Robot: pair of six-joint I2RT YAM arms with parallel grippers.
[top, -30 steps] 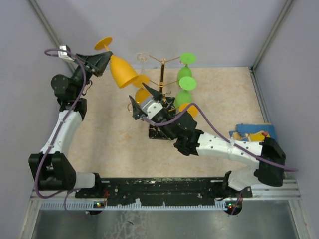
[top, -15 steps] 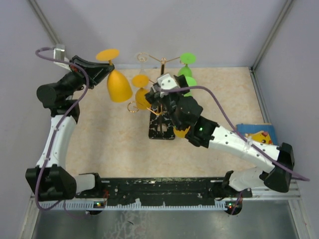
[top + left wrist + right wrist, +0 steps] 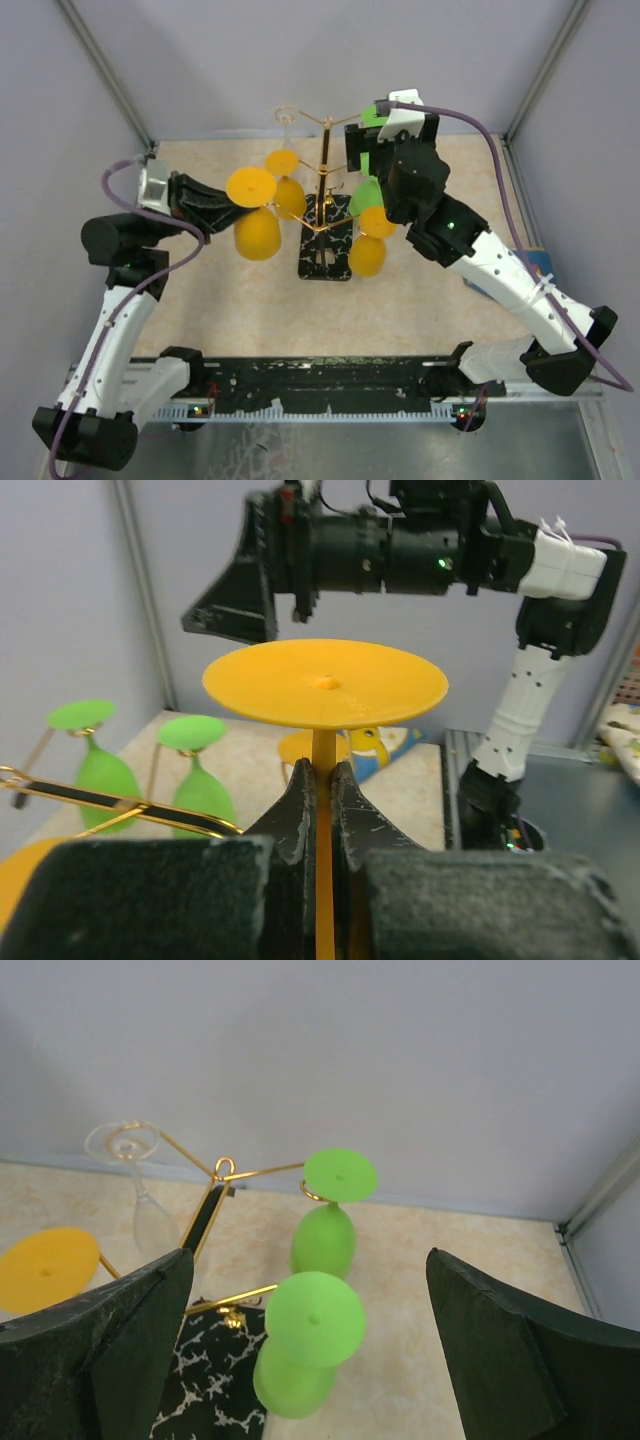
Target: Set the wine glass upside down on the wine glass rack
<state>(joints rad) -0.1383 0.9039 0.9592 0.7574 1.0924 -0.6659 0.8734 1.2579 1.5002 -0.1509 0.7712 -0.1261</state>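
My left gripper is shut on the stem of an orange wine glass. It holds the glass upside down, foot up, just left of the wine glass rack, a gold wire stand on a black veined base. In the left wrist view the fingers pinch the stem under the orange foot. My right gripper is open and empty, high over the rack's right side. Its view looks down on two hanging green glasses.
Two more orange glasses and a clear glass hang upside down on the rack. A blue-and-yellow item lies at the table's right. Grey walls close the back and sides.
My left arm swung the orange glass from the back left down toward the rack and turned it foot up. My right arm moved back and to the right at about the same height.
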